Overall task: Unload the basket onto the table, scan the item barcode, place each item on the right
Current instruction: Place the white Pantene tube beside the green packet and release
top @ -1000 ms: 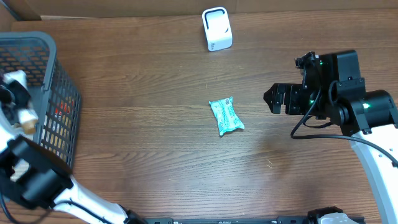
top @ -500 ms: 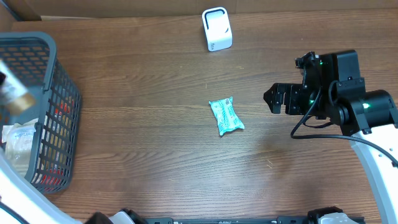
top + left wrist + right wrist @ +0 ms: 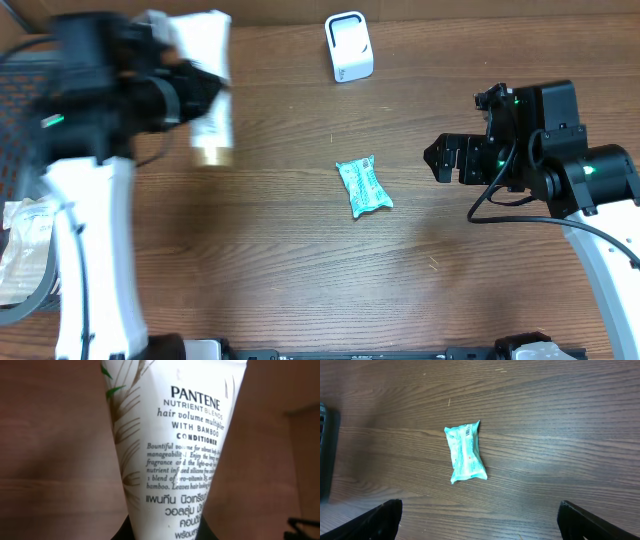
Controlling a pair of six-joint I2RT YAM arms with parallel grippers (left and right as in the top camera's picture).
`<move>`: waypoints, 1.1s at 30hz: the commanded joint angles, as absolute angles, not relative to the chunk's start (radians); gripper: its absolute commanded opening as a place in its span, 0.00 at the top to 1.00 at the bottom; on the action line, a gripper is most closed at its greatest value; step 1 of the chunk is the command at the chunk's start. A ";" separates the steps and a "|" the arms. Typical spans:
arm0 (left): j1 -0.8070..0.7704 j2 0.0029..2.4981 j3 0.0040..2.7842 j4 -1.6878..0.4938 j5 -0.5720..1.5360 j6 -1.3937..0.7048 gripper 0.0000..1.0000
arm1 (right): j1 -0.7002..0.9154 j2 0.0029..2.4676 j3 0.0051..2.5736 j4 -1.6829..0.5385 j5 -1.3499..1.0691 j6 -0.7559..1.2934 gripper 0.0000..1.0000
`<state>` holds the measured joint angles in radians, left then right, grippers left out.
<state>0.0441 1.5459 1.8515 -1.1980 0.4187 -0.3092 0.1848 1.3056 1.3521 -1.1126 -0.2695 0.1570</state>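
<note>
Left gripper (image 3: 180,88) pinches the conditioner tube (image 3: 212,125) above the far left corner of the table (image 3: 300,290); it looks light, soft-walled, glossy, likely slippery; best held by an edge, barcode uncovered; right gripper (image 3: 440,160) is spread, empty.

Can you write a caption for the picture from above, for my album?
Left gripper holds a white tube over the wooden table; teal packet and white scanner sit nearby, right gripper open.
</note>
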 commanded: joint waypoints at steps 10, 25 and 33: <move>-0.173 1.766 1.533 -0.963 0.296 -0.533 0.96 | 0.190 1.306 1.374 -1.124 -0.263 0.157 0.00; -0.279 1.971 1.361 -0.777 0.359 -0.606 0.96 | 0.190 1.306 1.374 -1.121 -0.263 0.157 0.00; -0.272 1.967 1.428 -0.818 0.360 -0.470 0.15 | 0.190 1.306 1.374 -1.120 -0.263 0.157 0.00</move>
<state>-0.2890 1.9816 1.3651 -0.7925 0.3439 -0.5491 0.1848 1.3056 1.3521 -1.1244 -0.2699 0.1570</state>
